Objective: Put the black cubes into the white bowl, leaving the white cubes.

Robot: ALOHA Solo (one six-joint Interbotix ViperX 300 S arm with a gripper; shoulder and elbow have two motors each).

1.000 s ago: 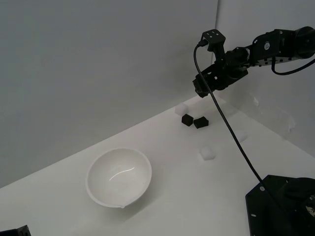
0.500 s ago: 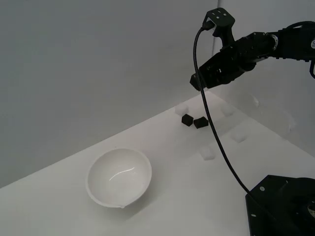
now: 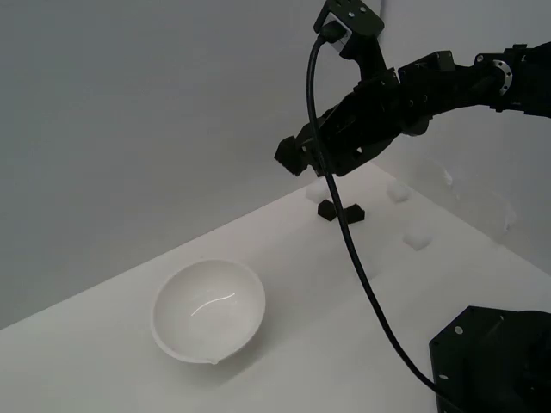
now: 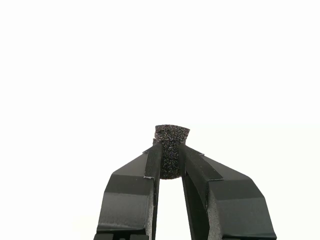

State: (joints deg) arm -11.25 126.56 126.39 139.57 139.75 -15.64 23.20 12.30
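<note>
My gripper (image 3: 290, 157) is shut on a black cube (image 4: 172, 134) and holds it high above the table, to the exterior view's right of the white bowl (image 3: 208, 308). In the wrist view the gripper (image 4: 170, 150) pinches the cube between its fingertips against plain white. The bowl looks empty. Two more black cubes (image 3: 326, 209) (image 3: 355, 212) lie side by side on the table at the back, below the arm. White cubes lie near them: one behind the black pair (image 3: 317, 193), one farther right (image 3: 398, 191), one nearer (image 3: 418, 238).
The arm's black cable (image 3: 362, 275) hangs down across the table in front of the cubes. The black robot base (image 3: 495, 361) fills the exterior view's lower right corner. A grey wall stands behind the table.
The arm has swung up and toward the exterior view's left, away from the cubes at the back and toward the bowl's side. The cubes on the table and the bowl have not moved.
</note>
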